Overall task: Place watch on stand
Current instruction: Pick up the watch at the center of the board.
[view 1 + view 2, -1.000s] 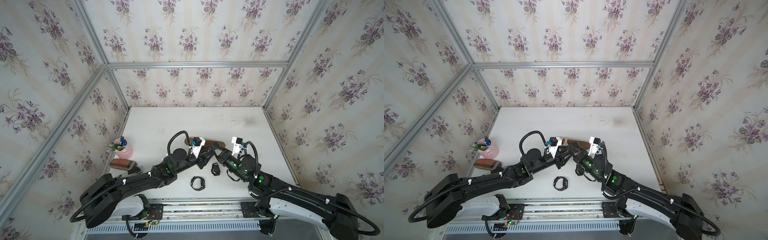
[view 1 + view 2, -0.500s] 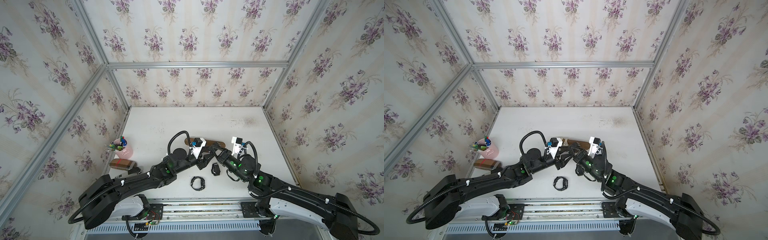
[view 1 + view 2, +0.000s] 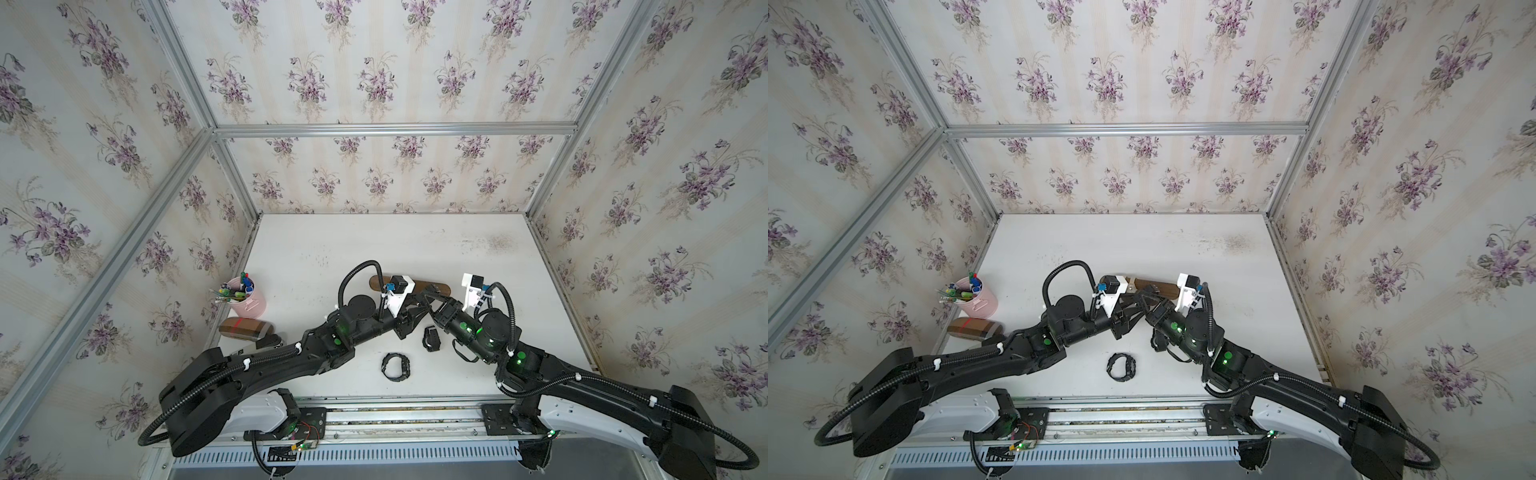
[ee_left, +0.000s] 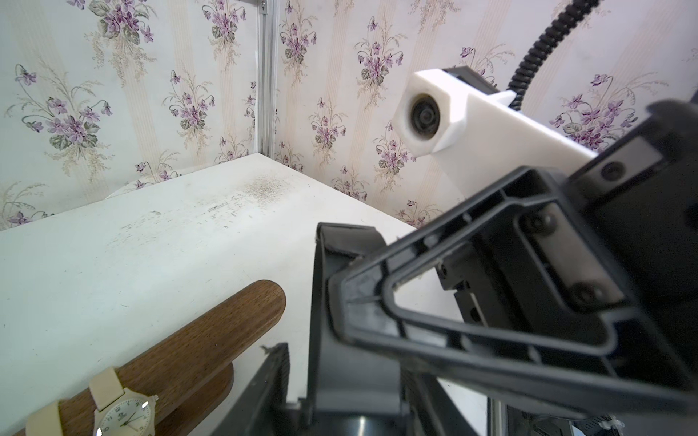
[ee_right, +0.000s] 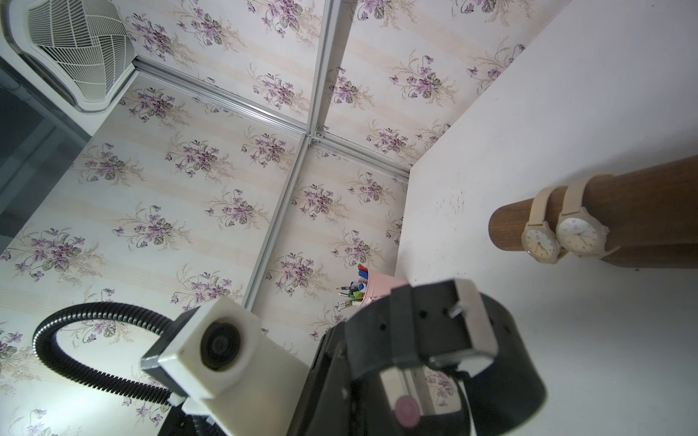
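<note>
The dark wooden stand (image 3: 434,286) lies at mid-table with two beige watches (image 5: 578,234) strapped round one end. Just in front of it, both grippers meet at a black watch (image 5: 502,339) with a silver buckle, held off the table. My right gripper (image 3: 430,296) is shut on its strap. The strap (image 4: 340,287) also passes between the jaws of my left gripper (image 4: 340,362). A strip of table shows between one left finger (image 4: 274,373) and the strap, so these jaws stand open. The arms hide the held watch in both top views.
Two more black watches lie on the table, one (image 3: 395,366) near the front edge and one (image 3: 431,338) under the right arm. A pink pen cup (image 3: 247,297) and a brown box with red tape (image 3: 245,327) stand at the left edge.
</note>
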Available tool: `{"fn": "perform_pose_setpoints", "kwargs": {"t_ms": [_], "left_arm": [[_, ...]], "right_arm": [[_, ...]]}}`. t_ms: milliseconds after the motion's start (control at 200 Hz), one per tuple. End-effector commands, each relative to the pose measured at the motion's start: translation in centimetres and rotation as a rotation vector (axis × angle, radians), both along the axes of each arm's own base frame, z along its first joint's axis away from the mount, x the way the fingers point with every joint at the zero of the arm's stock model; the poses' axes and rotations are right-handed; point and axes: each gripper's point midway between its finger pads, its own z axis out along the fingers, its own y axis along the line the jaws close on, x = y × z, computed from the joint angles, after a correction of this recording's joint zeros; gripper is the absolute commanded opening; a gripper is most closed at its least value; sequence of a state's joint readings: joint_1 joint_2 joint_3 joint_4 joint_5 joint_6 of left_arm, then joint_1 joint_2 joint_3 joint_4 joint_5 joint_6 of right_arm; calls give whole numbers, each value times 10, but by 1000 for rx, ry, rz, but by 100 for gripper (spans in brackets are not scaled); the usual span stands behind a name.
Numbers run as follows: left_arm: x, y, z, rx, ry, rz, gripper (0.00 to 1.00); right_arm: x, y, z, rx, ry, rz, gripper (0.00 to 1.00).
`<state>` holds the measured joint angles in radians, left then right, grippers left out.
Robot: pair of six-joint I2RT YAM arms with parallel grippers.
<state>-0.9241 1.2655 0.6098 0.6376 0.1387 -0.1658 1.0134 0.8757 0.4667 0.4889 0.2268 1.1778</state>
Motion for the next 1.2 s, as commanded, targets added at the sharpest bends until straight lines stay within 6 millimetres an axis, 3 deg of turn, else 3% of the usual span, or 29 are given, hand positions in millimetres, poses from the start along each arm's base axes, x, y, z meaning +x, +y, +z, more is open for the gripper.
{"fn": "perform_pose_setpoints", "kwargs": {"t_ms": [0,345,684,904,1194], "left_arm": [[-1,-2,5,-4,-25,-13,42],[-1,0,3,5,-15,-5,30],[10,5,-11,112,46,60,23],[20,28,-36,374,139,161,21],[37,84,-57,659,289,311,22]], "right_arm": [[0,-2,11,46,-15,-8,0],[3,-9,5,24,-2,-45,0],[15,-20,2,-142,-2,-132,0],[20,-25,3,-390,-75,-128,34],[46,-63,-25,-605,-18,-140,40]]}}
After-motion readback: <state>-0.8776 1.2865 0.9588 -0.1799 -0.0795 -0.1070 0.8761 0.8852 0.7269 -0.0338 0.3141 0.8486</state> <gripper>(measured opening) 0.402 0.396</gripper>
